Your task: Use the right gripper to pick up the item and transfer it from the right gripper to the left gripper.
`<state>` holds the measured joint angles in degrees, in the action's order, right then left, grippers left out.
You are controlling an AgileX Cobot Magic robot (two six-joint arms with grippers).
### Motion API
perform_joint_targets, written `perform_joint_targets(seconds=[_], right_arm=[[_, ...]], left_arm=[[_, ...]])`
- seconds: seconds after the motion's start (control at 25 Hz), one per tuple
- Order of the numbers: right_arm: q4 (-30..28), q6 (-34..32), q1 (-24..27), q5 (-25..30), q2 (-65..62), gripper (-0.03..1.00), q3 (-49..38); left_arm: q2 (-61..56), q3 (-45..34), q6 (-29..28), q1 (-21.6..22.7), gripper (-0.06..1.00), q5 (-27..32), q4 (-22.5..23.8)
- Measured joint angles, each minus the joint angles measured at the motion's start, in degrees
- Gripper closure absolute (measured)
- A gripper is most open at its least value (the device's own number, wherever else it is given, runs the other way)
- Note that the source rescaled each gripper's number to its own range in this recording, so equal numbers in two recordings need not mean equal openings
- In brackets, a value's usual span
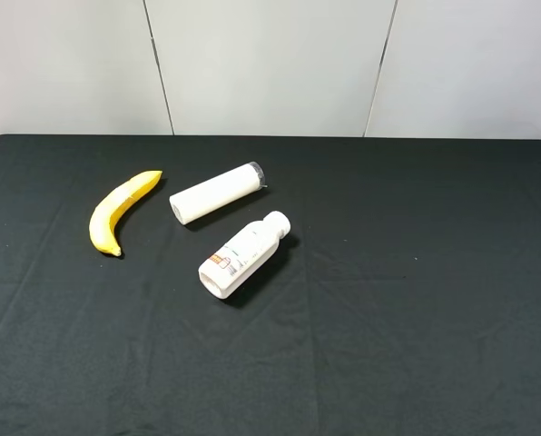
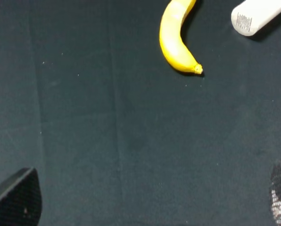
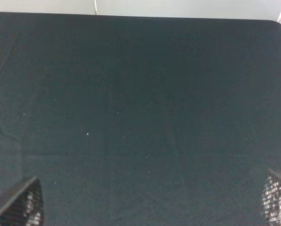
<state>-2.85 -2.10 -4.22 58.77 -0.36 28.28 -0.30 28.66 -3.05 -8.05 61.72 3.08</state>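
The yellow banana [image 1: 118,212] lies on the black tablecloth at the left of the exterior high view, with a pale sticker band near its upper end. It also shows in the left wrist view [image 2: 176,40]. Neither arm appears in the exterior high view. My left gripper [image 2: 154,202] is open and empty, with only its two fingertips [image 2: 15,197] showing, well short of the banana. My right gripper [image 3: 152,202] is open and empty over bare cloth, with only its fingertips [image 3: 20,205] showing. No banana shows in the right wrist view.
A plain white cylinder tube [image 1: 218,193] lies just right of the banana; its end shows in the left wrist view [image 2: 258,16]. A white labelled bottle with a cap [image 1: 243,254] lies near the table's middle. The table's far edge [image 1: 270,136] meets a pale wall.
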Motion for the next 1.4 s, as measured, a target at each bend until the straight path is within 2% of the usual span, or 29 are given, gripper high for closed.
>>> perform_joint_targets(seconds=[1.08, 1.2, 1.4], right_arm=[[0.1, 0.0, 0.0, 0.0, 0.0, -0.03, 0.0], [0.1, 0.0, 0.0, 0.0, 0.0, -0.03, 0.0], [0.1, 0.0, 0.0, 0.0, 0.0, -0.03, 0.0]], left_arm=[[0.0, -0.4, 1.5, 0.1, 0.02, -0.8, 1.3], [0.0, -0.4, 1.5, 2.2, 0.02, -0.8, 1.4], [0.0, -0.4, 1.5, 9.4, 0.02, -0.8, 1.5]])
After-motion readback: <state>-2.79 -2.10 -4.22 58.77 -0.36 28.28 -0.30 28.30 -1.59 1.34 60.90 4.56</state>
